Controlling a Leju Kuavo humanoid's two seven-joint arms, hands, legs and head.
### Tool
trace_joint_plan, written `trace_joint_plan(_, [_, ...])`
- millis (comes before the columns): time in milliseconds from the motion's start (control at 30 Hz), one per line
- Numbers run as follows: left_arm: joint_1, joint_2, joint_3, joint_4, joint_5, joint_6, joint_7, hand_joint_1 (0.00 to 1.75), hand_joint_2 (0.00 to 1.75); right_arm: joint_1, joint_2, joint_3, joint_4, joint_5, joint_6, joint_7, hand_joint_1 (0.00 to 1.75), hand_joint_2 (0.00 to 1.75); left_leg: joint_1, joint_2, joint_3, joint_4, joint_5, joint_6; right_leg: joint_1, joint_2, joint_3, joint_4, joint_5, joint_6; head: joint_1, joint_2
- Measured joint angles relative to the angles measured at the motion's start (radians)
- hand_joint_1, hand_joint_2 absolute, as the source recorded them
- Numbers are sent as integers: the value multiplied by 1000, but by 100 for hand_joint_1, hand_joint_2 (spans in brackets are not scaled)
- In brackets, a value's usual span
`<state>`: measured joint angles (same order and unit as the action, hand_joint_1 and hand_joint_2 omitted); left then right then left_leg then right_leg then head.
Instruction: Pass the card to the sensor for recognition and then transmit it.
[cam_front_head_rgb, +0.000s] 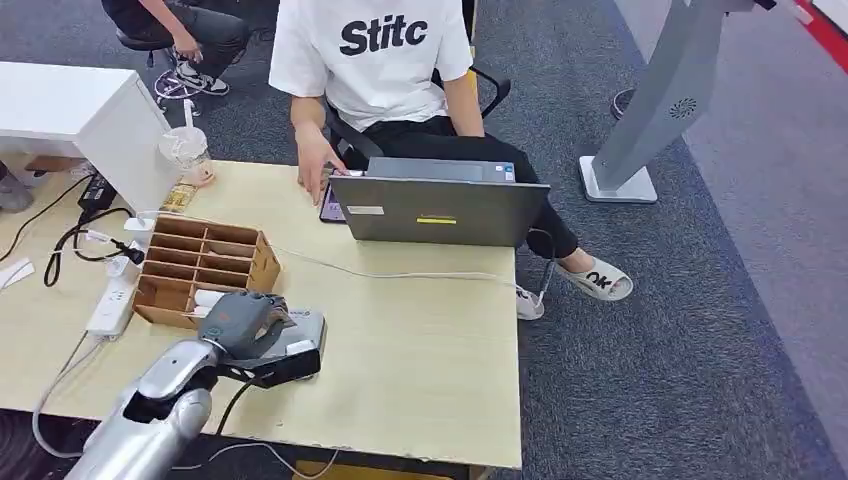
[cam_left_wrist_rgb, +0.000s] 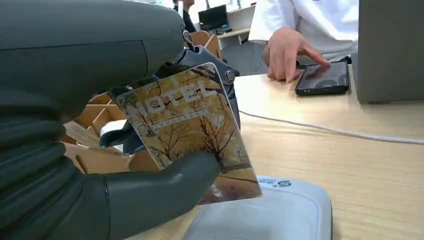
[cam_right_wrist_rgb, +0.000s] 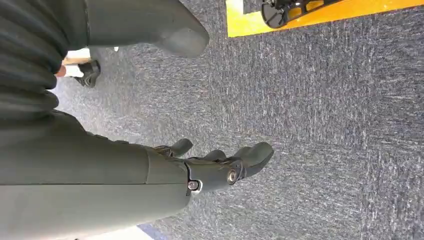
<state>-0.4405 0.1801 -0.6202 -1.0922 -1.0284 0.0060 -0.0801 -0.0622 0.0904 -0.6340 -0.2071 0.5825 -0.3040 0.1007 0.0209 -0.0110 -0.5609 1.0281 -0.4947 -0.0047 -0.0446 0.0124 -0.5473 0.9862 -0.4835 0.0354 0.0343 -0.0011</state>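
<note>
My left hand pinches the card between thumb and fingers, card tilted, its lower edge just above the grey-white sensor at the near table edge; in the head view the hand sits directly over the sensor, so I judge the recognition step is under way; right hand hangs over carpet, fingers apart, holding nothing; beyond, the person behind the laptop is likely the recipient, far-right of the card.
</note>
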Motion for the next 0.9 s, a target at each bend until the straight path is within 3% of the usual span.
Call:
trace_joint_plan(100, [6,-3,-10,10,-13,33,-10,175,175,0,1,0,0,5,0,1,0,175,0,0,0,0,0,0,0,0,0,0,0,0,0,0])
trace_joint_plan(900, [15,-17,-27,40,-13,58,-13,175,175,0,3,0,0,14,0,-2,0,175,0,0,0,0,0,0,0,0,0,0,0,0,0,0])
